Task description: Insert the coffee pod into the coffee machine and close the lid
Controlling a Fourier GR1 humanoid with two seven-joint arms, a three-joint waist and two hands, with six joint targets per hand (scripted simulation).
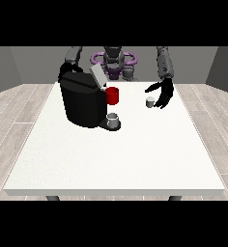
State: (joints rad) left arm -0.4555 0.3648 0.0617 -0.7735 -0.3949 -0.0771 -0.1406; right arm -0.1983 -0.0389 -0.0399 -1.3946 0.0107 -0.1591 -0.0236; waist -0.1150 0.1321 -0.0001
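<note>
Reach step: hand at the view's right point(163, 94) hangs w/ fingers spread, just right of coffee pod point(150, 102) on table point(116, 154). Other hand hidden. Coffee machine point(82, 99) at left, lid point(98, 75) up. Next: close fingers round pod.

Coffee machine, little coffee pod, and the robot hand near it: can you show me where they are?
coffee machine point(81, 103), front view, on its black body.
coffee pod point(150, 102), front view, on its side wall.
robot hand point(164, 95) at the view's right, front view, on its palm.
</note>
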